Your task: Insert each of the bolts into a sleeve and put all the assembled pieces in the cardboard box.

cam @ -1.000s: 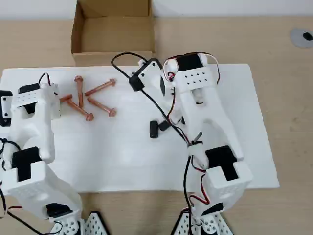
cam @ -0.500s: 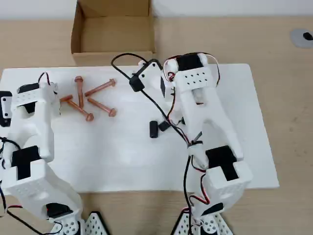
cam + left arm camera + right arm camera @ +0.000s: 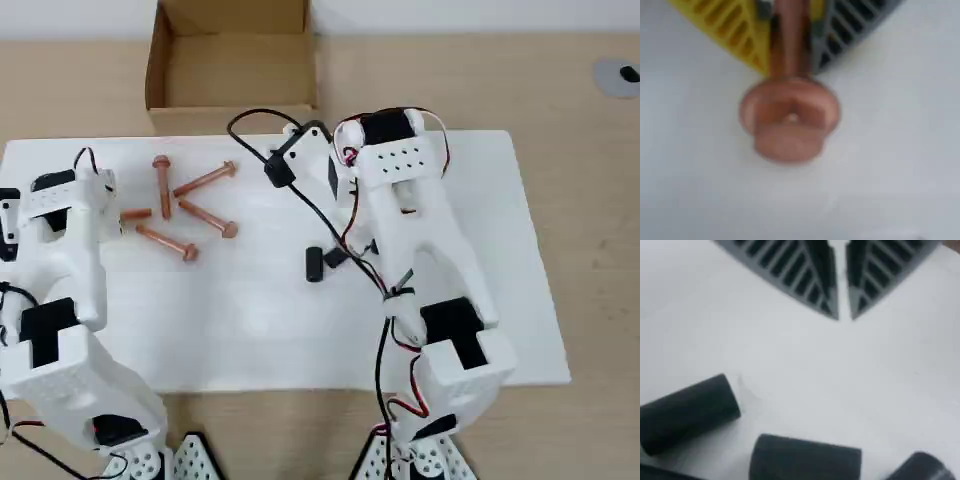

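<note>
My left gripper (image 3: pixel 790 60) is shut on a copper bolt (image 3: pixel 790 117). Its shank is clamped between the yellow and grey fingers, and its head points out over the white mat. From above, this gripper (image 3: pixel 112 212) sits at the mat's left edge with the bolt (image 3: pixel 136 213) sticking out to the right. Four more bolts (image 3: pixel 205 179) lie loose close by. My right gripper (image 3: pixel 844 314) is shut with nothing in it, just above the mat and short of several black sleeves (image 3: pixel 687 412). Two sleeves (image 3: pixel 315 264) show beside the right arm (image 3: pixel 400 200). The cardboard box (image 3: pixel 235 70) stands open at the back.
A white mat (image 3: pixel 250 320) covers the wooden table's middle. A black cable (image 3: pixel 300 200) loops from the right arm across the mat near the sleeves. A grey disc (image 3: pixel 615 78) sits at the far right of the table.
My left gripper has drawn back slightly with one bolt, which now lies level. The bolt next to it has shifted toward the front. The right arm has not moved.
</note>
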Tool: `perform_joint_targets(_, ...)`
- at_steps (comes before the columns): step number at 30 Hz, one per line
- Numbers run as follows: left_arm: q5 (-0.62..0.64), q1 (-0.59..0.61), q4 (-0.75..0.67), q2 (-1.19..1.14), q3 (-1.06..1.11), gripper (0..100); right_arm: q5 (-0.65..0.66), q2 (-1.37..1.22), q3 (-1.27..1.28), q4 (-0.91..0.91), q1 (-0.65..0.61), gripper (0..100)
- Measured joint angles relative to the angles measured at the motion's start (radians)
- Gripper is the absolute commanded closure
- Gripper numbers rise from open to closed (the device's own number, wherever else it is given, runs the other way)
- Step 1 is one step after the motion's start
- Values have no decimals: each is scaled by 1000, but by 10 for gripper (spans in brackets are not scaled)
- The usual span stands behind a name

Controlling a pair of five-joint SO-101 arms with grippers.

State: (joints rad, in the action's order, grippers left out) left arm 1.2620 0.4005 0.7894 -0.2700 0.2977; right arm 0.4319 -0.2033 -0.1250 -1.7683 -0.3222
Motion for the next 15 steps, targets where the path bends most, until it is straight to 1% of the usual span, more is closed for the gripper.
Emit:
perform_joint_targets(4,0,0,9,-2,-9,993,0,0,0,0,0,986)
perform_joint_targets(8,-35,2,95,-32,-89,993,0,0,0,0,0,986)
perform_joint_targets(11,-101,3,213,-48,-189,993,0,0,0,0,0,986)
perform_joint_targets(13,-152,15,327,-54,-273,993,0,0,0,0,0,986)
perform_joint_targets(15,-229,3,462,-54,-387,993,-3,0,0,0,0,986)
